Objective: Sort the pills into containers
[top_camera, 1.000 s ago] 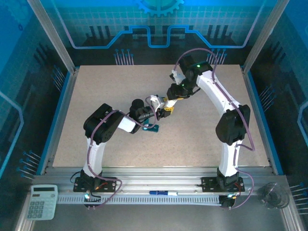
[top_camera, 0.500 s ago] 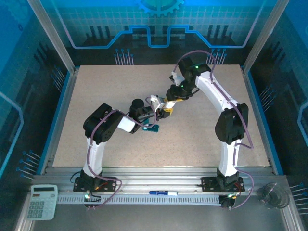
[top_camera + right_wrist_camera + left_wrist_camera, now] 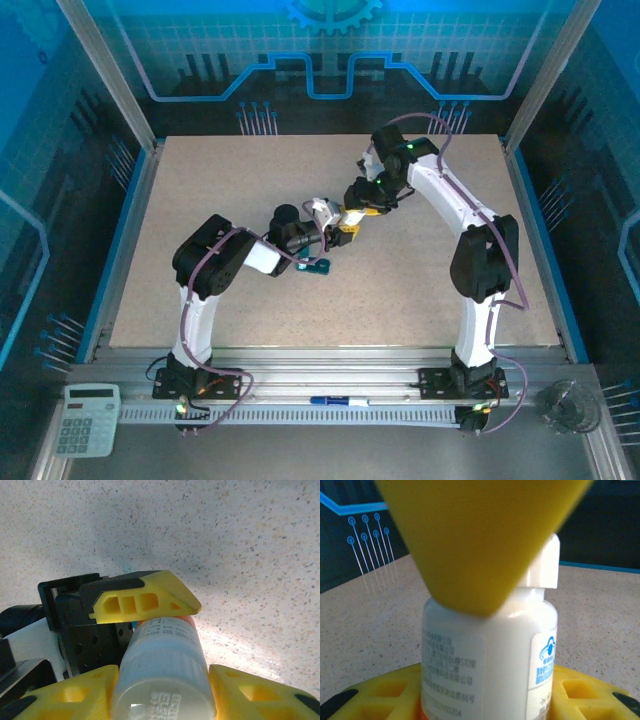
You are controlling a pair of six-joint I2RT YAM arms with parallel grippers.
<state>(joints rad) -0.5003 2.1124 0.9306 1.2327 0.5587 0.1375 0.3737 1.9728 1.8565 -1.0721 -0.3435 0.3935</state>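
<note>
Both arms meet mid-table over the speckled beige tabletop (image 3: 420, 290), inside a blue-lit enclosure with circuit-pattern walls (image 3: 200, 45). The left gripper (image 3: 485, 702) and right gripper (image 3: 162, 695) both have their yellow jaws clamped on one white pill bottle (image 3: 490, 645). The teal pill box (image 3: 317, 266) lies on the table just beside the left gripper, on its near side. A calculator (image 3: 85, 418) sits on the front ledge.
</note>
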